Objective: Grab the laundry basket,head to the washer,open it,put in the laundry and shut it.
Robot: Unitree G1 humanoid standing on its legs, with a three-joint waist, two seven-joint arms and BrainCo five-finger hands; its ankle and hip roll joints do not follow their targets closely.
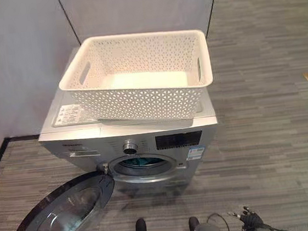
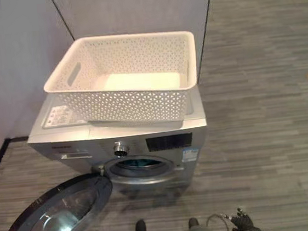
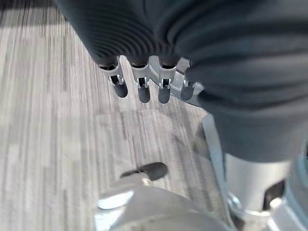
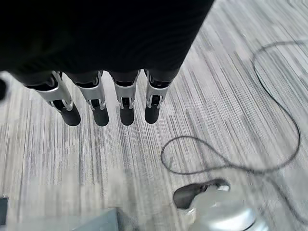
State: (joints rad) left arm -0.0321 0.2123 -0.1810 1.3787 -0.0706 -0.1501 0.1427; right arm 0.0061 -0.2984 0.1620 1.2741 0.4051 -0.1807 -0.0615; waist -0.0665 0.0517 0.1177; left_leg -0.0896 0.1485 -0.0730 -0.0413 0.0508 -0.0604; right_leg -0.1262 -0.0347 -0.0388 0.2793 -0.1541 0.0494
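The white basket [image 1: 139, 75] sits on top of the washer [image 1: 128, 129], and the washer's round door [image 1: 65, 213] hangs open to the left of the drum opening [image 1: 140, 164], where something teal shows inside. The left hand [image 3: 144, 72] and the right hand [image 4: 110, 96] hang over the floor [image 1: 263, 109] in front of the washer, fingers [image 4: 126, 113] straight and slightly apart, holding nothing.

White basket [image 1: 139, 75] atop silver washer [image 1: 128, 134], door [image 1: 65, 216] open
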